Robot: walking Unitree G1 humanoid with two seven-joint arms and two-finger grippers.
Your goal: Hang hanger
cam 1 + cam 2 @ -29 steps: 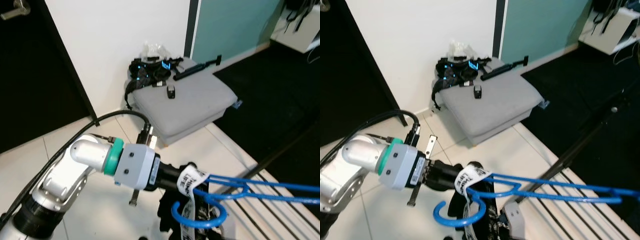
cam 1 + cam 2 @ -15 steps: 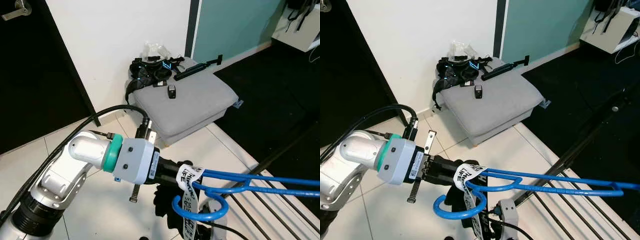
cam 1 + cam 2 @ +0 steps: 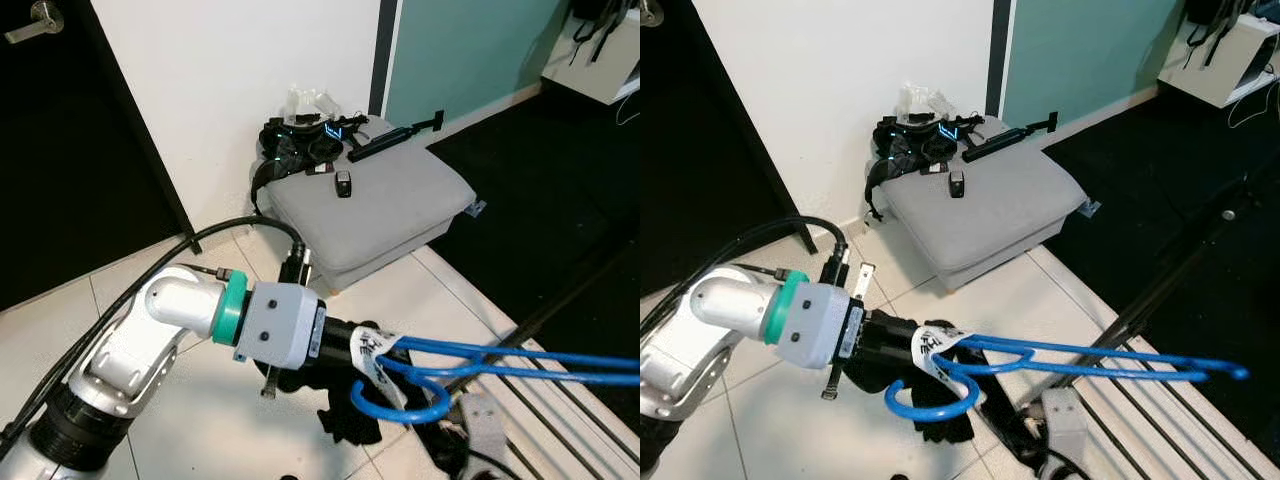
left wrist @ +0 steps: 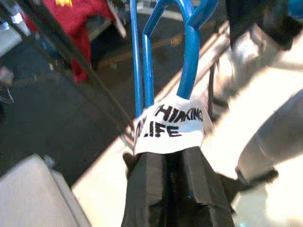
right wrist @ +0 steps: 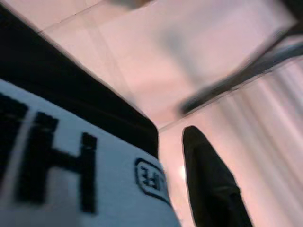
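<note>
A blue plastic hanger (image 3: 505, 358) sticks out level to the right over the tiled floor, its hook (image 3: 930, 400) curling downward. My left gripper (image 3: 362, 350) is shut on the white printed waistband of a black garment, at the hanger's end. In the left wrist view the two black fingers (image 4: 151, 189) press together just under that waistband. A dark slanted rack pole (image 3: 1175, 268) runs behind the hanger's far end. The right wrist view is blurred: one black finger (image 5: 208, 182) beside a white band with black letters (image 5: 71, 179).
A grey cushion (image 3: 375, 205) with black straps and small devices lies by the white wall. A dark doorway (image 3: 70, 170) is at left. White slats (image 3: 565, 425) lie on the floor, below my pale right gripper and the black garment. A red garment (image 4: 71, 26) hangs beyond.
My left gripper has shifted slightly right with the hanger, and the hook sits a little higher. The view itself has hardly moved, but my right gripper has, below the hanger.
</note>
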